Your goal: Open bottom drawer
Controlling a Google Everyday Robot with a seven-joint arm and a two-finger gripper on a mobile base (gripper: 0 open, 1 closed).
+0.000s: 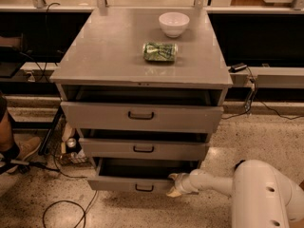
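Note:
The bottom drawer (118, 183) is the lowest of three grey metal drawers; it stands pulled out a little, with a dark gap behind its front and a small dark handle (144, 188). The middle drawer (142, 149) and the wider top drawer (141, 115) also stand slightly out. My gripper (174, 185) is at the right end of the bottom drawer's front, on its top edge, at the end of my white arm (256, 191) that comes in from the lower right.
A white bowl (174, 23) and a green lying can (160, 51) sit on the cabinet top (109, 51). A person's foot (19, 151) and cables (61, 213) lie on the floor at the left. A dark shelf runs behind the cabinet.

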